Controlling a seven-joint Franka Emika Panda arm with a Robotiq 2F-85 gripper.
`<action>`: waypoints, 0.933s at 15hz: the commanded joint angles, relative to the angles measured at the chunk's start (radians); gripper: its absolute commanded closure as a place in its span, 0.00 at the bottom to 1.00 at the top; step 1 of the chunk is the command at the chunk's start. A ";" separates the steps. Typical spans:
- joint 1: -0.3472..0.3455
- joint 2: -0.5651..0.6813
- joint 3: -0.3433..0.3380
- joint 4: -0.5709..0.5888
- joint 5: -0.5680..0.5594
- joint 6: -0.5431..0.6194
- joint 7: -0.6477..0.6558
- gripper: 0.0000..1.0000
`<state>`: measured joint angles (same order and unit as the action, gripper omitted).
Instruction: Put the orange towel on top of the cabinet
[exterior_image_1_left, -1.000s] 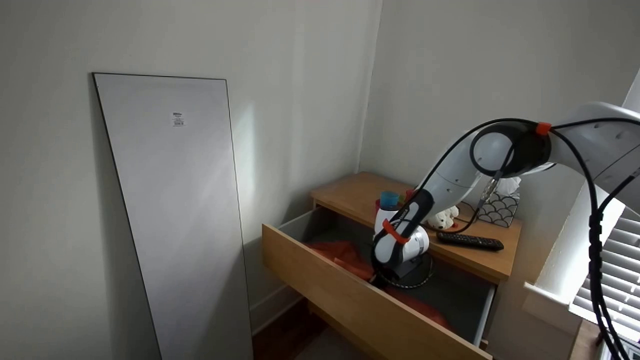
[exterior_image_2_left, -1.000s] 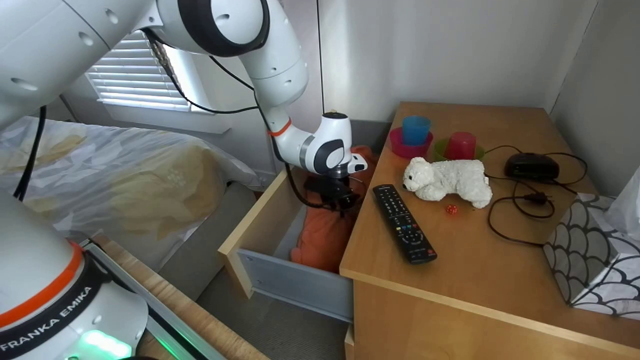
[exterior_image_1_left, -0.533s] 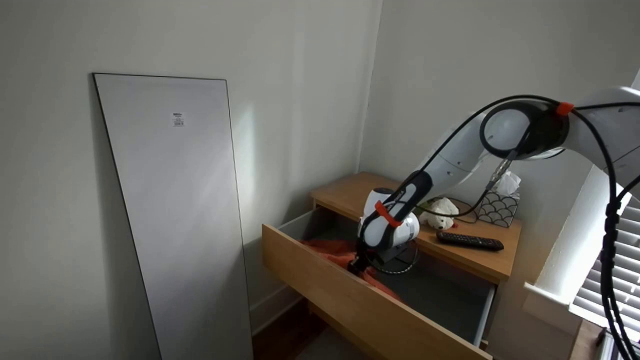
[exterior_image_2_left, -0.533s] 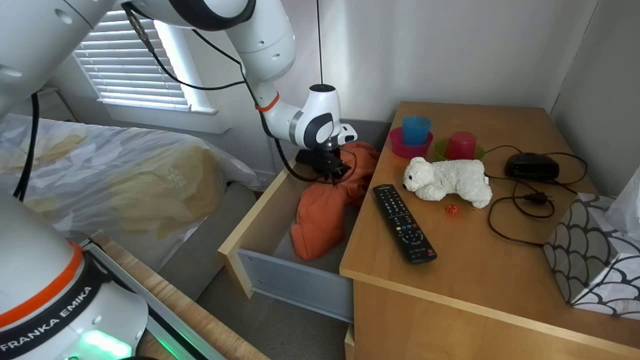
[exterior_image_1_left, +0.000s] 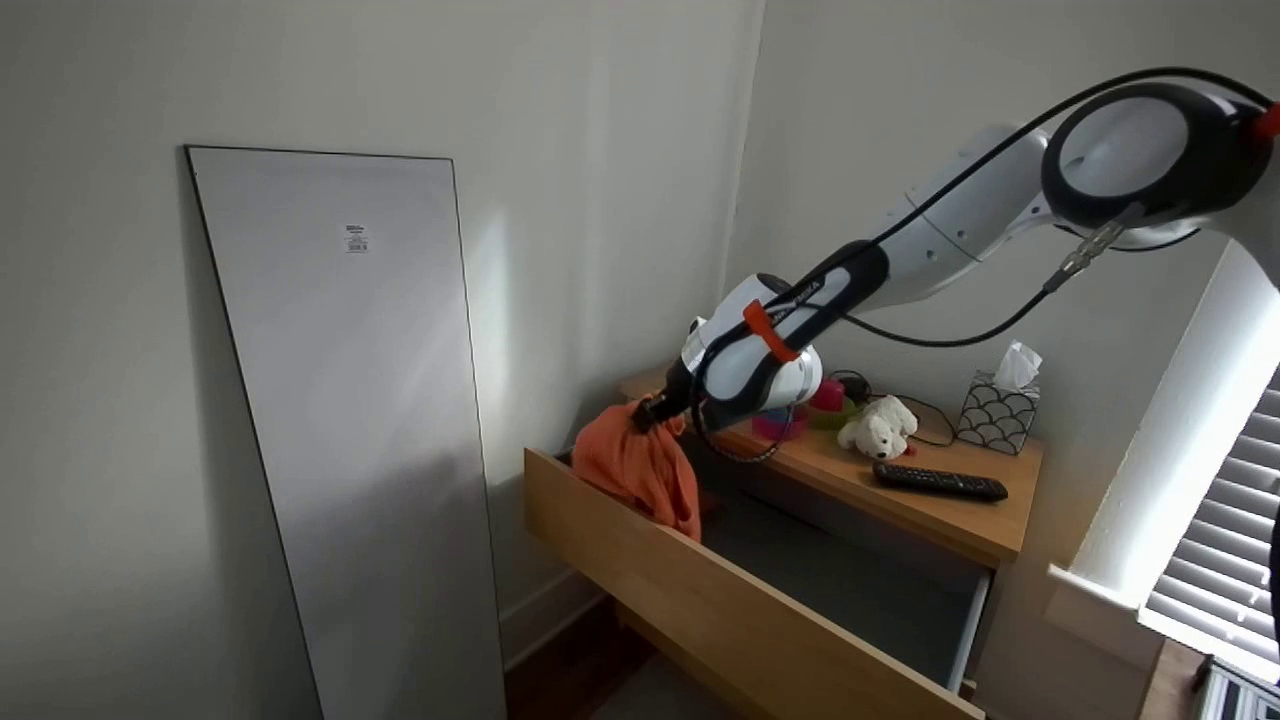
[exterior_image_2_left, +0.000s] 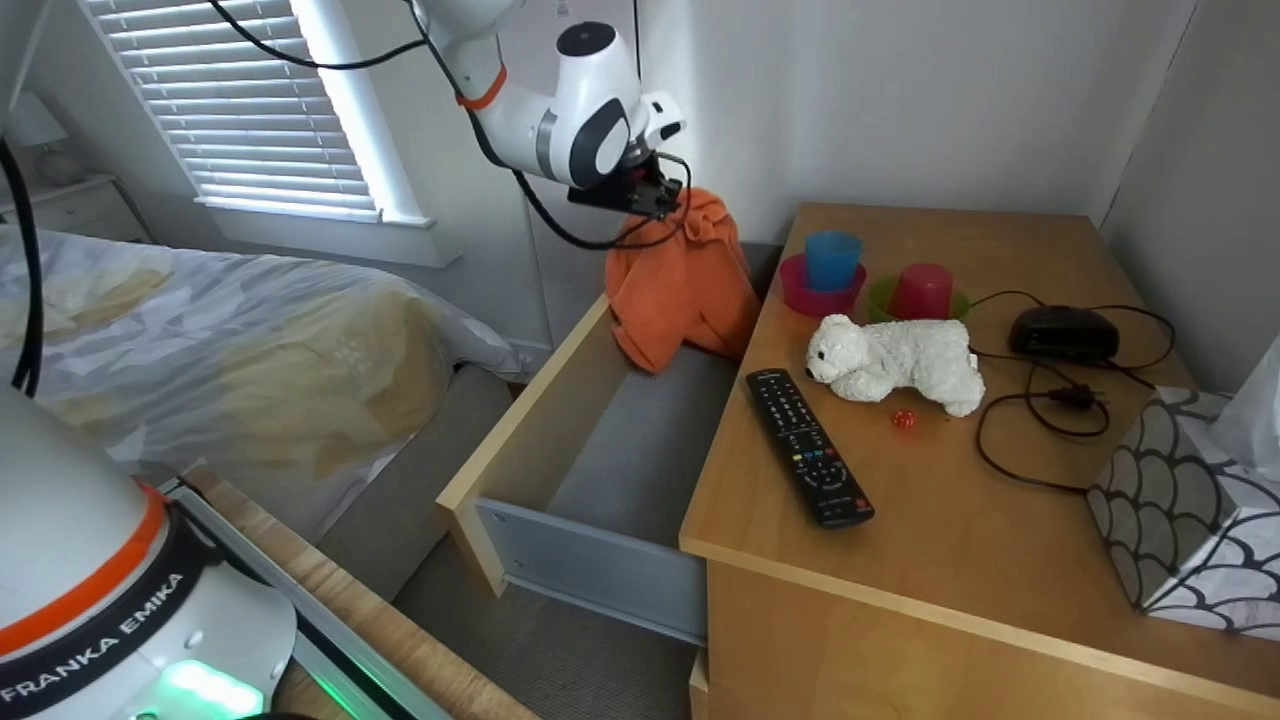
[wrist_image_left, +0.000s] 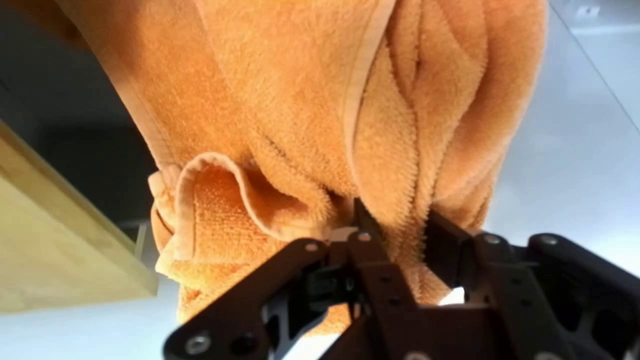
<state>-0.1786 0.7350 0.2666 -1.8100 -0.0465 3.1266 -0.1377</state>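
Note:
The orange towel hangs bunched from my gripper above the far end of the open drawer. In an exterior view its lower end hangs at or below the drawer's rim. In the wrist view the towel fills the middle, and the gripper is shut on a thick fold of it. A darker orange patch shows low in the drawer beside the towel; I cannot tell whether it is the same cloth. The wooden cabinet top stands beside the drawer, nearly level with the gripper.
On the cabinet top are a blue cup in a pink bowl, a red cup in a green bowl, a white plush dog, a remote, a black device with cables and a tissue box. A panel leans on the wall.
My gripper has risen out of the drawer and moved toward its far end. The towel is lifted with it, baring most of the drawer floor. The things on the cabinet have not moved.

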 joint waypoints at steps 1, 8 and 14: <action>-0.070 -0.061 0.112 0.011 0.022 0.109 -0.002 0.94; -0.105 -0.067 0.159 0.173 0.024 0.321 0.063 0.94; -0.146 -0.057 0.121 0.338 0.086 0.400 0.138 0.94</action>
<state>-0.3107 0.6660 0.4025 -1.5526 -0.0059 3.4811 -0.0303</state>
